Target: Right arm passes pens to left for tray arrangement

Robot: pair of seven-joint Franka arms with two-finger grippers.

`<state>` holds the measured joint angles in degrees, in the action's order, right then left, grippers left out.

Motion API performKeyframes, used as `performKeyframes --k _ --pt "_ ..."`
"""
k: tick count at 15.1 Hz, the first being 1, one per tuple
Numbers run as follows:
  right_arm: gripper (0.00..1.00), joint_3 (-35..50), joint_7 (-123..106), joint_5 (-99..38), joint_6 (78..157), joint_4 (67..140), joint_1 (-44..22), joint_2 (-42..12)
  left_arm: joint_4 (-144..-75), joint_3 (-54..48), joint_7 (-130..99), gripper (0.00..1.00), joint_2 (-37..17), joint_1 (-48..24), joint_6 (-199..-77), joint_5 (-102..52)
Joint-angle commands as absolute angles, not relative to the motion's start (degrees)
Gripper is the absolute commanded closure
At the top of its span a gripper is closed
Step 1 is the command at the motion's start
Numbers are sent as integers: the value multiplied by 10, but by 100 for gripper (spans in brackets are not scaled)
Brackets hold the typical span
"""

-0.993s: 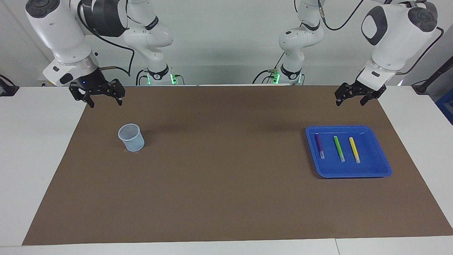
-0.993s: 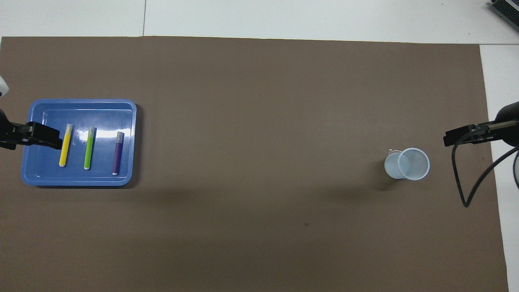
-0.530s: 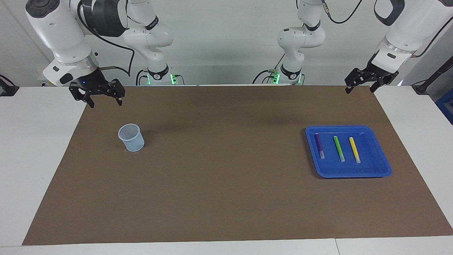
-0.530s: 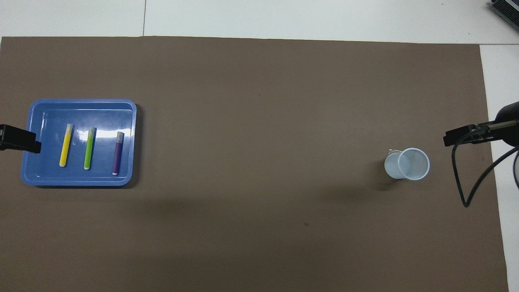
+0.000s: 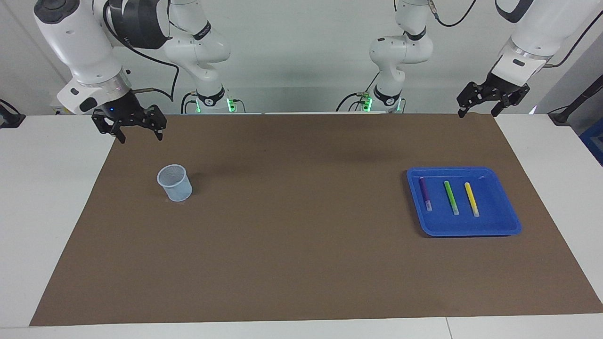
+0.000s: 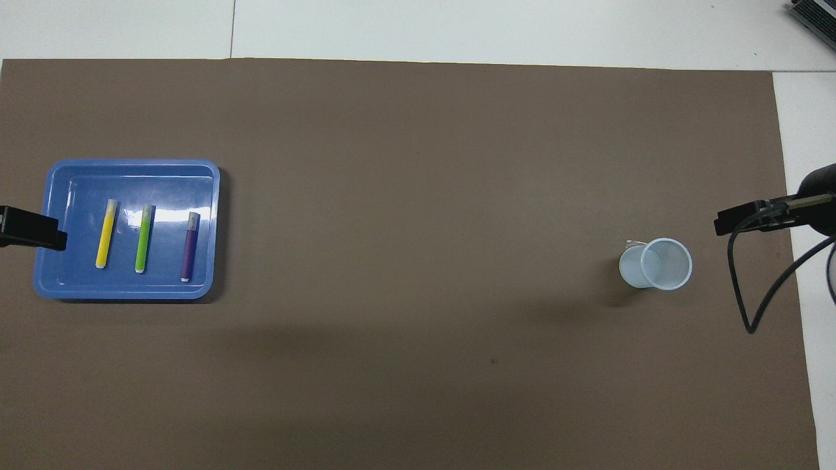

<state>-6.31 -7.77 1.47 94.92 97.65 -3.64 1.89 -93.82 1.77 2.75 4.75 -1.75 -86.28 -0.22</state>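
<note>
Three pens lie side by side in the blue tray (image 5: 504, 221) (image 6: 65, 287) at the left arm's end of the table: purple (image 5: 425, 193) (image 6: 189, 247), green (image 5: 451, 197) (image 6: 144, 238) and yellow (image 5: 471, 199) (image 6: 106, 233). My left gripper (image 5: 476, 112) hangs open and empty, raised over the mat's edge by that arm's base; only its tip (image 6: 32, 228) shows in the overhead view. My right gripper (image 5: 140, 135) waits open and empty over the mat's corner at the right arm's end.
A pale blue mesh cup (image 5: 175, 183) (image 6: 656, 264) stands on the brown mat (image 5: 292, 226) toward the right arm's end. A black cable (image 6: 744, 287) loops down from the right arm. White table borders the mat.
My left gripper has risen and drawn back from over the tray toward its base. The pens, the cup and the right arm have stayed put.
</note>
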Motion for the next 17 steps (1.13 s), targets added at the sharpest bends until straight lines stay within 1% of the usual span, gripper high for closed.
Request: performKeyframes --k 1,8,17 --pt "0 -62 -83 17 952 983 -35 29 -981 25 33 0 77 -25 -884 -1" --pt "0 -62 -83 17 953 983 -35 29 -971 24 29 0 76 -20 -845 -2" --pt "0 -62 -83 17 953 983 -35 29 -967 23 30 0 76 -24 -845 -4"
